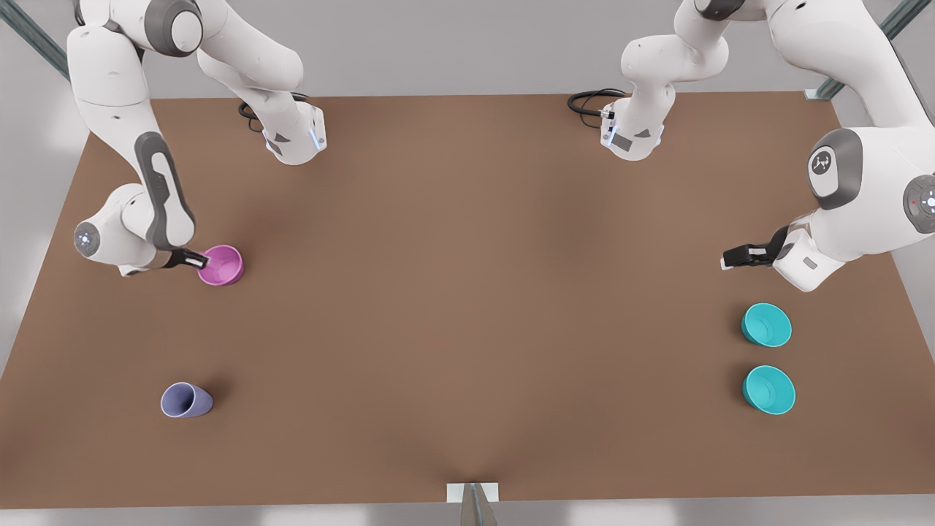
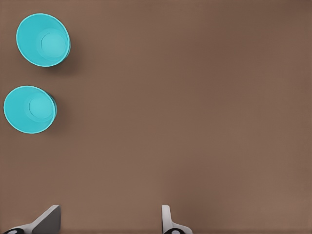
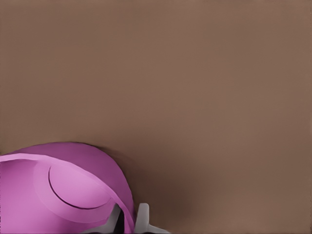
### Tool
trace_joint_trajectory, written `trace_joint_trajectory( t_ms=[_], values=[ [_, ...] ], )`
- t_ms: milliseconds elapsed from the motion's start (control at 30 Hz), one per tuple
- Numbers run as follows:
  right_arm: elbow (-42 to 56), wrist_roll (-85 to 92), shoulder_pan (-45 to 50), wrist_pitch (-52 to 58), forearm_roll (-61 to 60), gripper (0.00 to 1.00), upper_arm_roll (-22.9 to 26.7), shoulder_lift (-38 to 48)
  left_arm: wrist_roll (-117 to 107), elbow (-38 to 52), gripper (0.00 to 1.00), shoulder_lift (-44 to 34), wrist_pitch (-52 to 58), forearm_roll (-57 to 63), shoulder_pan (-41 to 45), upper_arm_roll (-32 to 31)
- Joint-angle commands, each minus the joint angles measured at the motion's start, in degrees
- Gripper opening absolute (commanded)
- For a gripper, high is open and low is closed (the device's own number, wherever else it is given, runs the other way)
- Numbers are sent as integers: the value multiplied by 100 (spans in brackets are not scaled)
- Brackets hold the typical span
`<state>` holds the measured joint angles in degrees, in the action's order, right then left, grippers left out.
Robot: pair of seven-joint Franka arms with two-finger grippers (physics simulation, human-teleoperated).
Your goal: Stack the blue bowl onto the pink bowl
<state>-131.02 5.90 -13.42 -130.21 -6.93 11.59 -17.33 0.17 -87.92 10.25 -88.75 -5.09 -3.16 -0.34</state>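
Note:
The pink bowl (image 1: 223,264) is at the front view's left, and my right gripper (image 1: 196,259) is shut on its rim. In the right wrist view the fingers (image 3: 143,217) pinch the rim of the pink bowl (image 3: 63,190), which looks slightly tilted. Two alike blue bowls (image 1: 767,324) (image 1: 769,389) stand upright at the front view's right, one behind the other. My left gripper (image 1: 734,257) hovers open above the table, a little away from them and holding nothing. Both blue bowls (image 2: 43,40) (image 2: 30,109) show in the left wrist view, beyond the open left gripper (image 2: 109,224).
A lavender-blue cup (image 1: 186,400) stands upright near the front edge at the front view's left. The brown table (image 1: 467,292) stretches bare between the pink bowl and the blue bowls. Arm bases and cables sit along the far edge.

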Motion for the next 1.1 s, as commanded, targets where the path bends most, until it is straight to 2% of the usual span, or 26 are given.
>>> trace_joint_trajectory(
  t_ms=[0, 133, 233, 300, 367, 467, 600, 733, 867, 1067],
  values=[
    [208, 254, -37, 557, -98, 21, 1, -25, 0, 3, 100, -6, -2, 8, 0, -1],
    [1024, 325, 41, 1936, -353, 21, -60, 63, 0, 11, 100, -6, -2, 8, 0, -1],
    [1948, 176, 638, 3404, -1081, 21, -51, 151, 0, 11, 100, -6, -2, 8, 0, -1],
    [2273, -605, 1437, 3432, -1573, 21, -60, 107, 0, 11, 100, -6, -2, 8, 0, -1],
    [3099, -1564, 2344, 3370, -2172, 21, -60, -429, 0, 11, 100, 29, -11, 8, 0, -1],
    [4409, -2795, 3636, 2237, -2515, 21, -60, -1571, 0, 11, 100, 20, -11, 8, 0, -1],
    [6579, -4068, 4137, 2078, -2436, 21, -42, -3126, 0, 20, 100, 20, -11, 8, -9, -1],
    [6668, -4624, 4875, 1270, -2480, 21, -69, -3462, 9, 29, 100, 12, -11, 17, 0, -1],
    [6686, -4676, 4963, 558, -2489, 21, -456, -3628, 0, 29, 100, 20, -11, 17, 0, -1],
    [6686, -4817, 5209, 180, -2471, 21, -464, -3901, 0, 29, 100, 20, -20, 17, -9, -1]
  ],
)
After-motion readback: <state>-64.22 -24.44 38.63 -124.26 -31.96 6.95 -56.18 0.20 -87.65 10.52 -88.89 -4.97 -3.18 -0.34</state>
